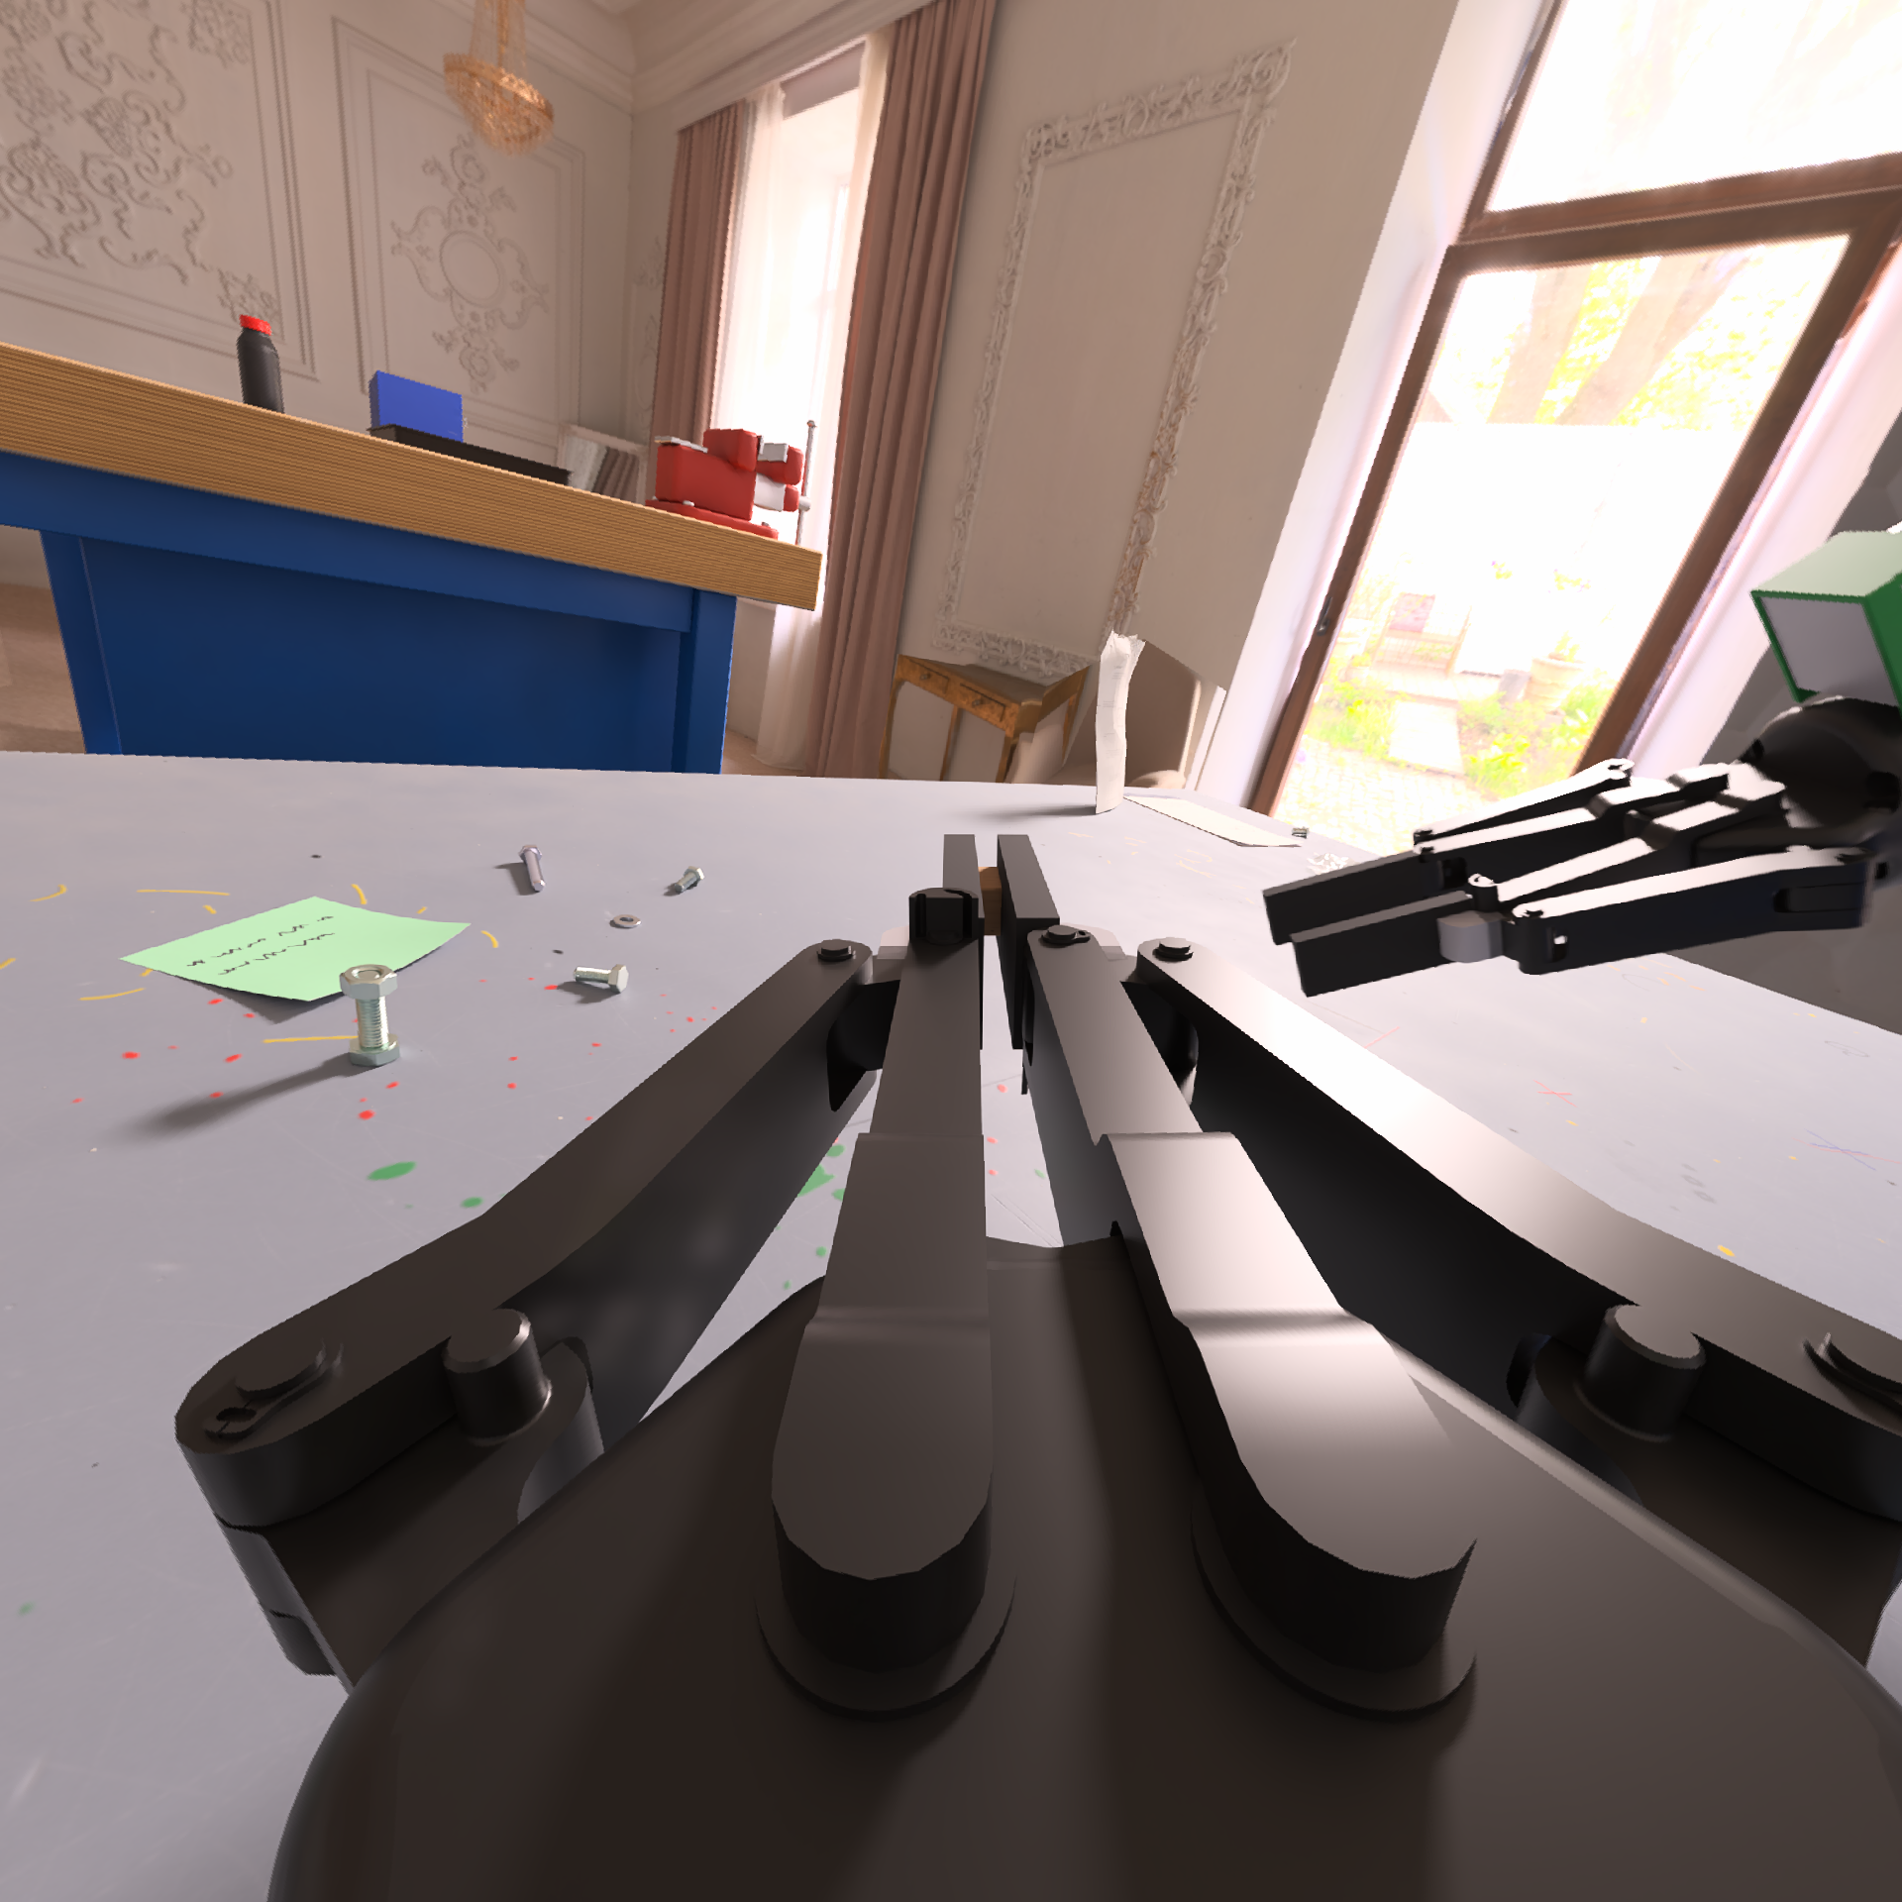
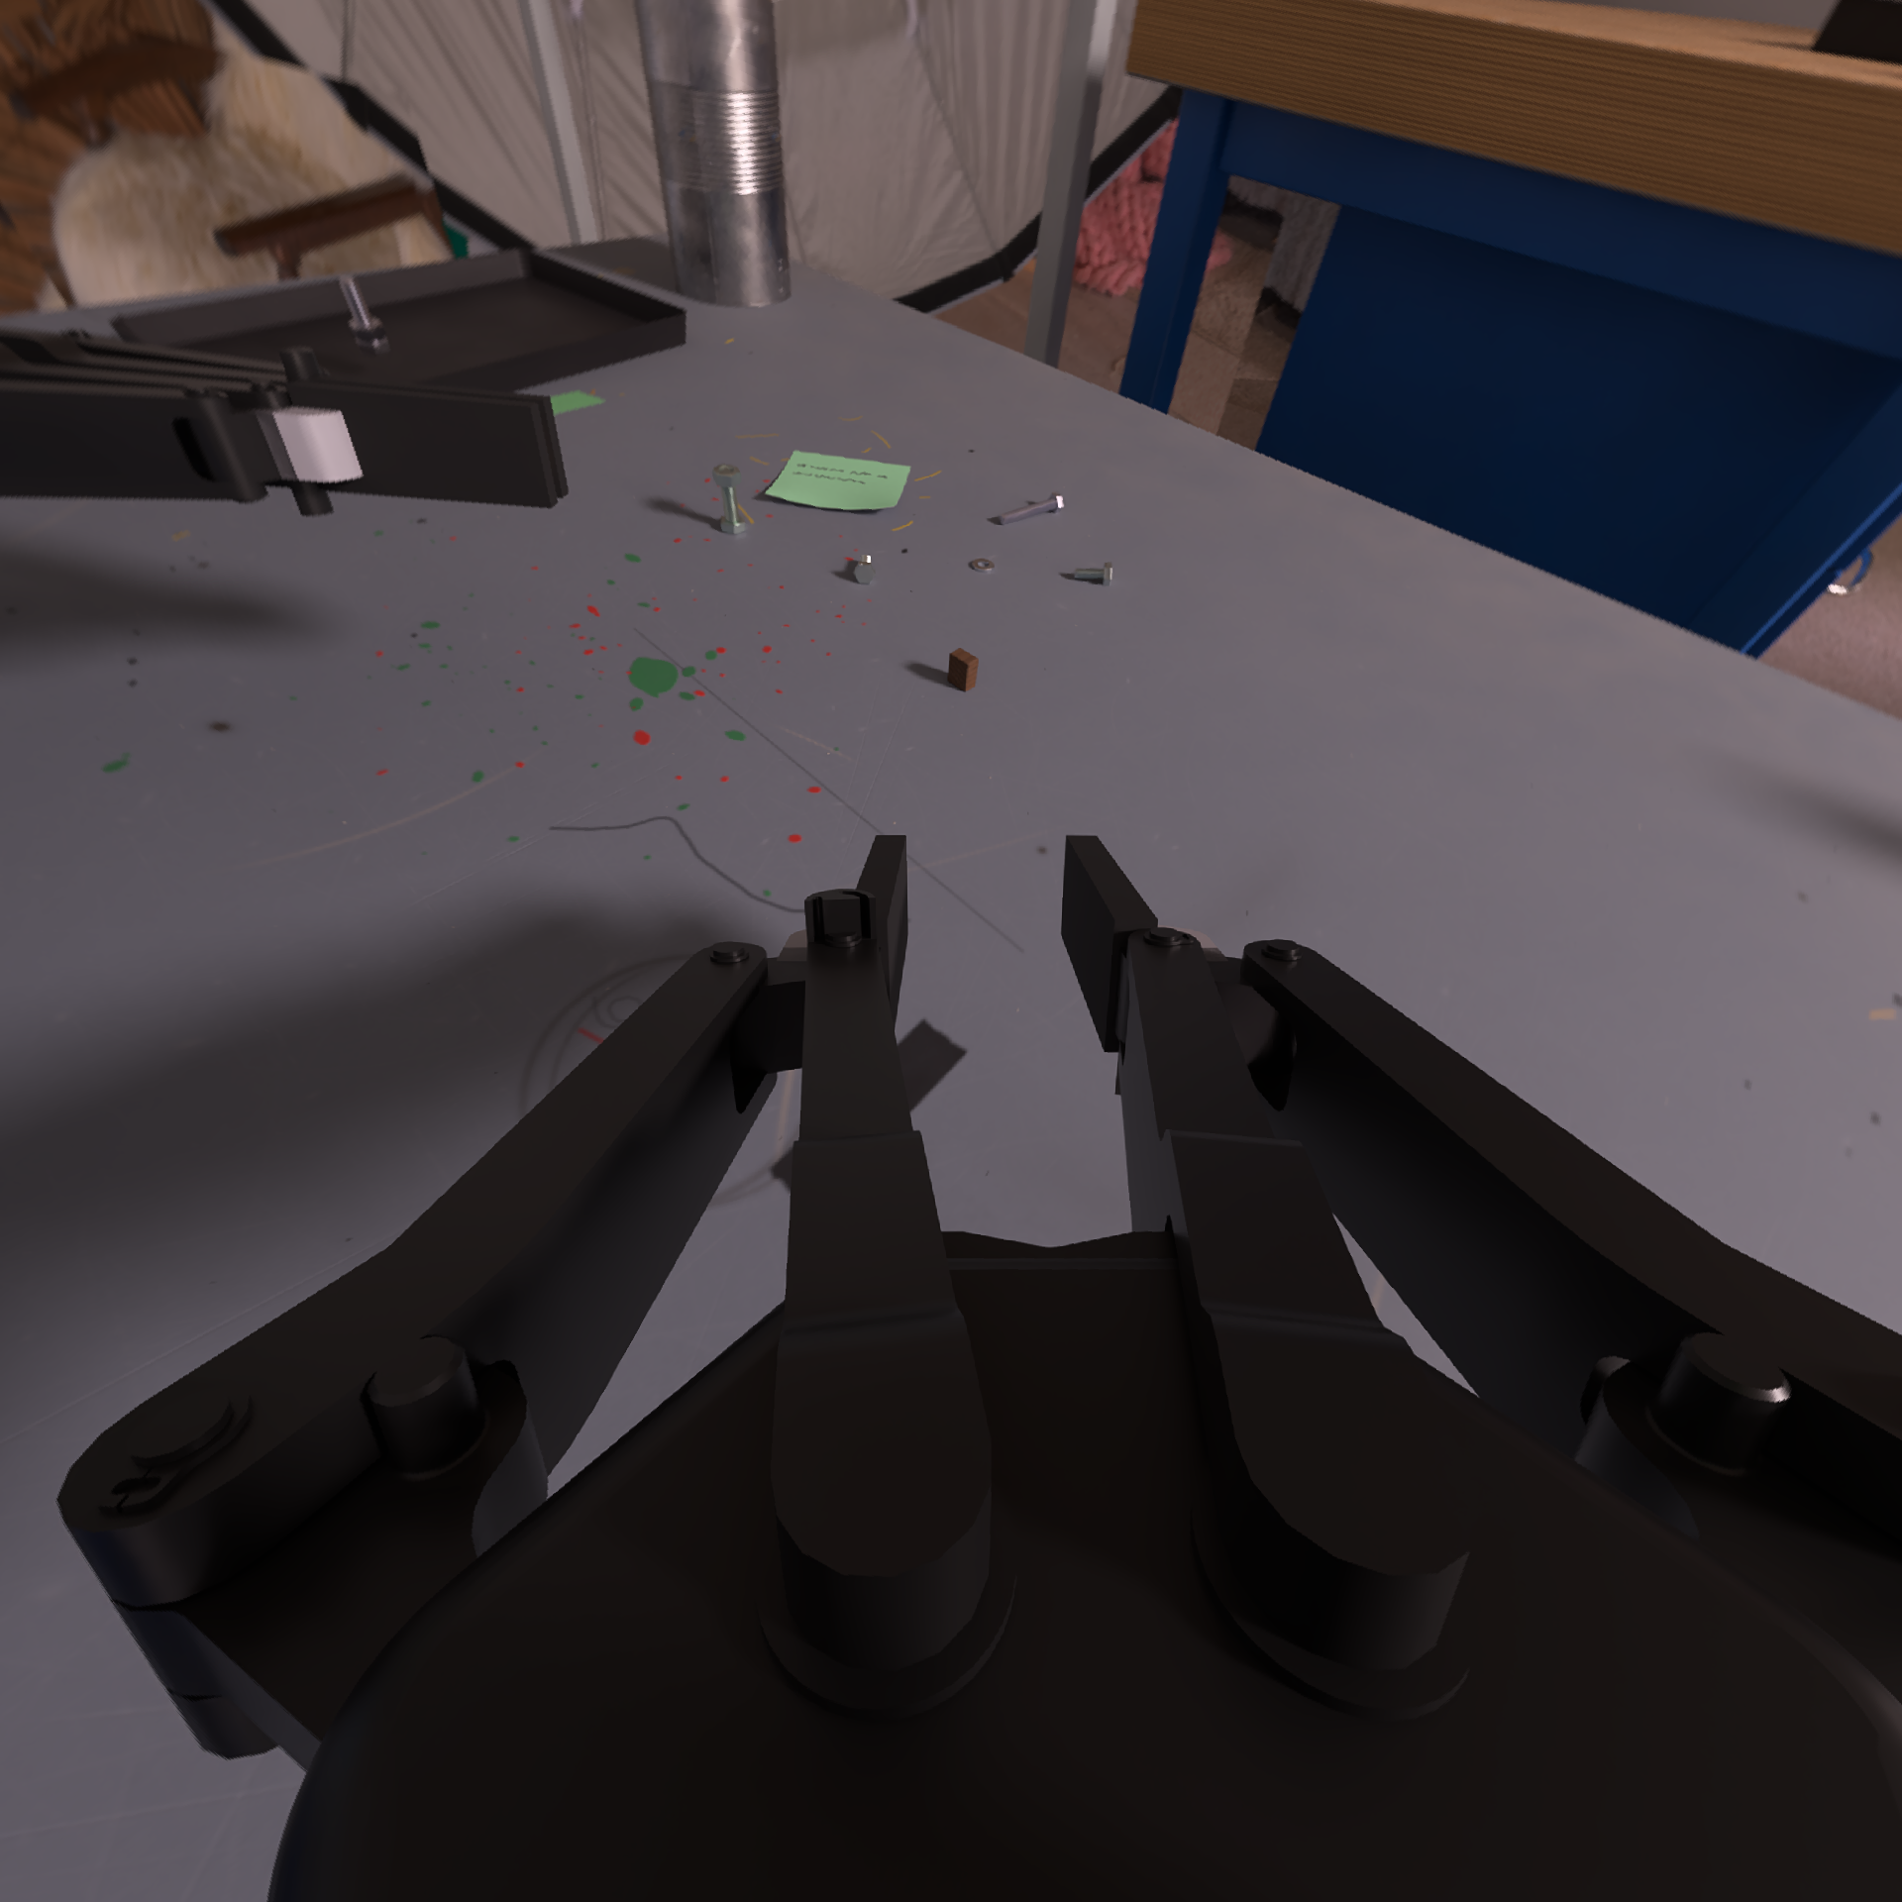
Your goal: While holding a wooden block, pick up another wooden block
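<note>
My left gripper (image 1: 988, 859) is shut on a small wooden block (image 1: 990, 897), which shows only as a brown sliver between the fingertips, held above the grey table (image 1: 309, 1287). A second small wooden block (image 2: 963, 669) stands alone on the table (image 2: 1441, 926), ahead of my right gripper (image 2: 986, 863). The right gripper is open and empty, hovering above the table short of that block. It also shows in the left wrist view (image 1: 1287, 942), at the right. The left gripper also shows in the right wrist view (image 2: 561, 453), at the upper left; its block is hidden there.
A green note (image 2: 839, 481), several bolts (image 2: 729, 499) and a washer (image 2: 980, 564) lie beyond the free block. A black tray (image 2: 576, 298) holding a bolt and a metal post (image 2: 720, 154) stand at the far edge. A blue workbench (image 2: 1544, 309) stands beside the table.
</note>
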